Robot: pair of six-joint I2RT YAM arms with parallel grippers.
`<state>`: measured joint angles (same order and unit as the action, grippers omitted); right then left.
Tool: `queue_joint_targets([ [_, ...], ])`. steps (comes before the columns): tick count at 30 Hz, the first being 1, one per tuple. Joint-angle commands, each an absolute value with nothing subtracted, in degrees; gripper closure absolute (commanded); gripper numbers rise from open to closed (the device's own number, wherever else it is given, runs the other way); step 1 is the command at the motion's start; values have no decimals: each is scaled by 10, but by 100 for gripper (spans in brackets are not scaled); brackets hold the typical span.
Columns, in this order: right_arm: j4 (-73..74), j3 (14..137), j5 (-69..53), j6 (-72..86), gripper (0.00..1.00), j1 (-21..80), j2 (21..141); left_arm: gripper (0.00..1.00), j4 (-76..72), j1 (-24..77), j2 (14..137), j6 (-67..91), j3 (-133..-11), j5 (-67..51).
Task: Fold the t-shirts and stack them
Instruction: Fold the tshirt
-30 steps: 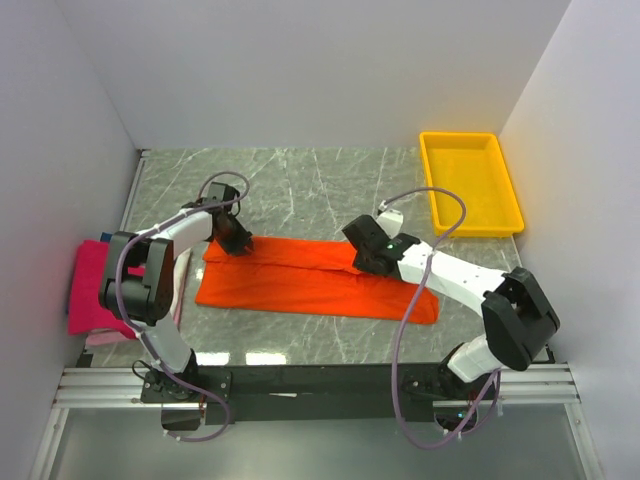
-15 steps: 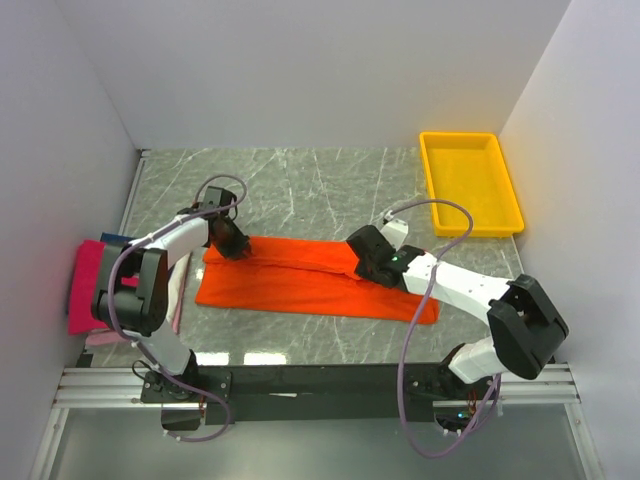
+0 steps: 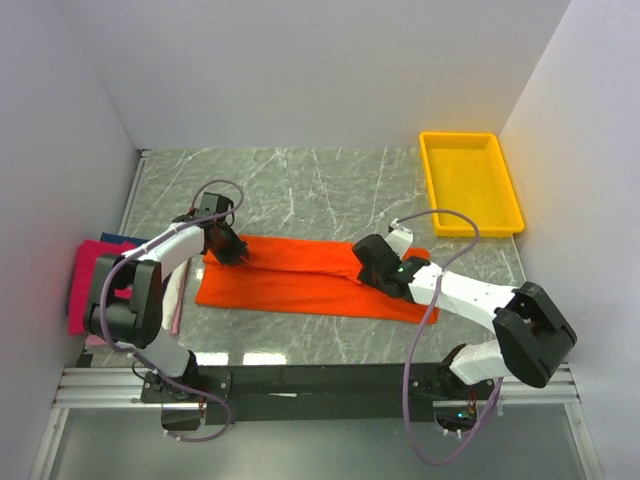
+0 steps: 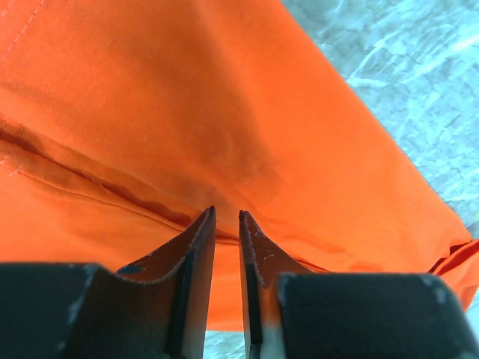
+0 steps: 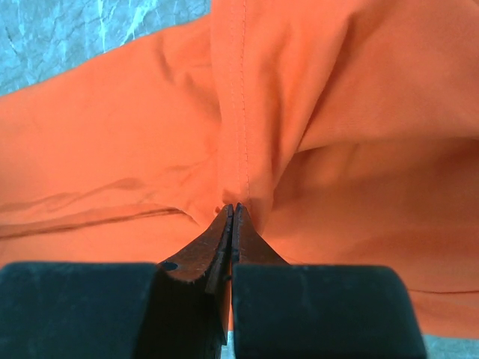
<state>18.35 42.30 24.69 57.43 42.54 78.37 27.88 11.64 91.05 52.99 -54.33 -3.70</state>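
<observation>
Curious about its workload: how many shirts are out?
2 for sure: the orange t-shirt spread mid-table, the magenta t-shirt folded at the left edge. Pale cloth beneath it may be more.

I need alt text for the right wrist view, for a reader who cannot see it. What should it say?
The right gripper, seen from its own wrist, is shut on a stitched seam of the orange t-shirt, and the cloth puckers toward the grip. The marble table shows in the upper left corner and in bits along the bottom edge.
</observation>
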Motion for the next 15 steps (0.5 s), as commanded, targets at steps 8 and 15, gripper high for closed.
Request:
queue_joint_targets([
  [8, 112, 368, 260, 590, 99, 439, 739, 74, 274, 96, 844, 554, -513, -2],
  [15, 93, 347, 260, 596, 100, 444, 739, 75, 268, 77, 889, 562, -540, 14],
])
